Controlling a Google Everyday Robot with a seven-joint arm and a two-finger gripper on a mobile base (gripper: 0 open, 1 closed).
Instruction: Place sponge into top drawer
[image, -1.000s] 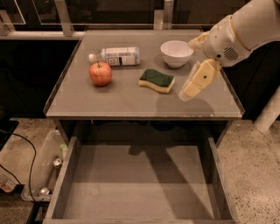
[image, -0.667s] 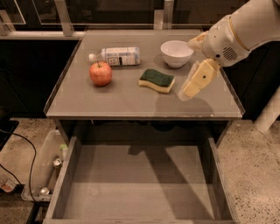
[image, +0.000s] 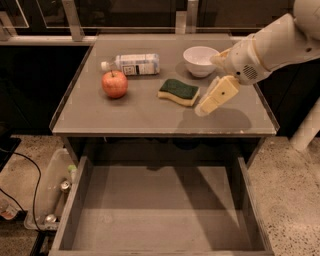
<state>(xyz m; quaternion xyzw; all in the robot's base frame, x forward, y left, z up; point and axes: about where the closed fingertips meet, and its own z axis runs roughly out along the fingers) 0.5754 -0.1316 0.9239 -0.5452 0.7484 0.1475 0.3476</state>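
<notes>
The sponge (image: 179, 91), dark green on top with a yellow body, lies flat on the grey tabletop (image: 130, 117) near its middle. The gripper (image: 209, 102) hangs above the tabletop just right of the sponge, its cream fingers pointing down and left, not touching the sponge. The top drawer (image: 160, 215) stands pulled out below the table's front edge, wide, grey and empty.
A red apple (image: 114, 84) sits left of the sponge. A plastic bottle (image: 131, 64) lies on its side behind the apple. A white bowl (image: 200, 60) stands behind the gripper. A bin with cans (image: 55, 192) is on the floor at the left.
</notes>
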